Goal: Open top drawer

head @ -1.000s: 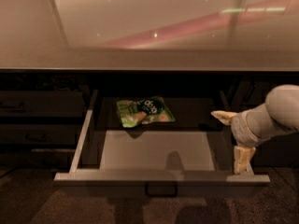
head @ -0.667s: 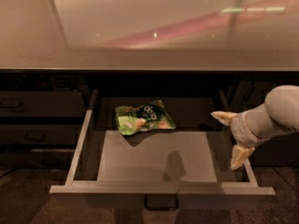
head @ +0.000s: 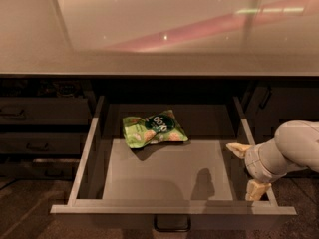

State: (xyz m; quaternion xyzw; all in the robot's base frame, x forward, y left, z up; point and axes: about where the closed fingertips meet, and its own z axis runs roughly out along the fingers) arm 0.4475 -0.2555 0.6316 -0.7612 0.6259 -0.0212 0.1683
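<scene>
The top drawer [head: 89,153] stands pulled far out below the counter, its shallow grey tray open to view. Its dark loop handle [head: 172,224] hangs under the middle of the front edge. A green snack bag [head: 153,129] lies at the back of the tray. My gripper [head: 247,169] is over the drawer's right side rail, near the front right corner, with one pale finger [head: 238,149] up and one [head: 257,189] down. The fingers are spread apart and hold nothing.
A glossy beige countertop [head: 159,29] overhangs the drawer. Slimmer closed drawers [head: 40,113] stack at the left. Dark cabinet fronts [head: 279,103] stand at the right behind my arm [head: 294,151]. The dark floor [head: 25,218] shows at the bottom left.
The drawer has slid further out toward the camera. My gripper has stayed by the right rail, moving down and toward the camera.
</scene>
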